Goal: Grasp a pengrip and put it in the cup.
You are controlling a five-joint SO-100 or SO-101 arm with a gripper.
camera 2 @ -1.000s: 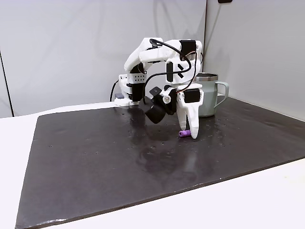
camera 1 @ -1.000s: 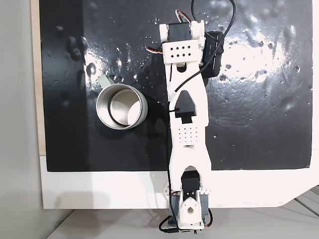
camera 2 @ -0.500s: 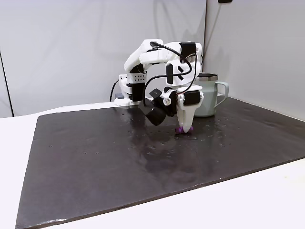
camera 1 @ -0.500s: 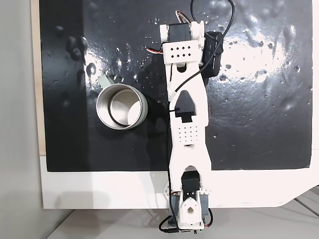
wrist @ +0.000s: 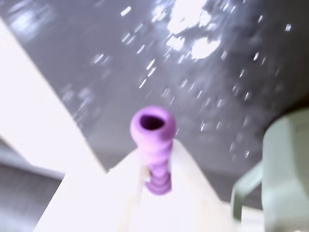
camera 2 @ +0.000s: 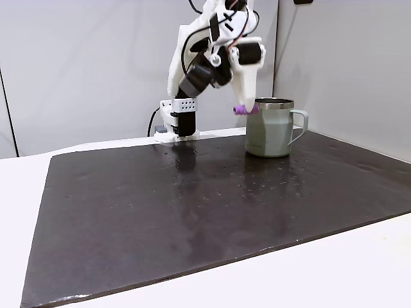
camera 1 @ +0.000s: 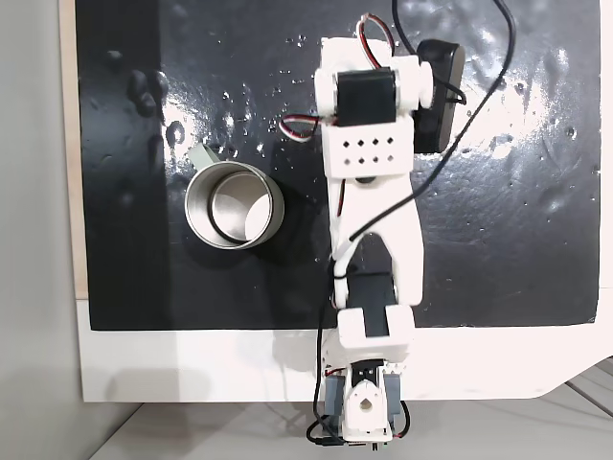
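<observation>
Dark mat [camera 2: 160,212], tool [camera 2: 241,109] gripping pengrip [wrist: 153,145] beside cup [camera 2: 270,128], wrist view blurred

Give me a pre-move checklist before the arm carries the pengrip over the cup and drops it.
1. Grip: gripper shut on the pengrip, which sticks out past the fingertips: ok.
2. Lift: pengrip well above the black mat: ok.
3. Height against the rim: pengrip about level with the cup rim in a fixed view: not ok, raise first.
4. Over the opening: gripper beside the cup, not above it: not ok.
5. Cup upright, inside bare: ok.
6. Grip firmness: cannot tell.
</observation>
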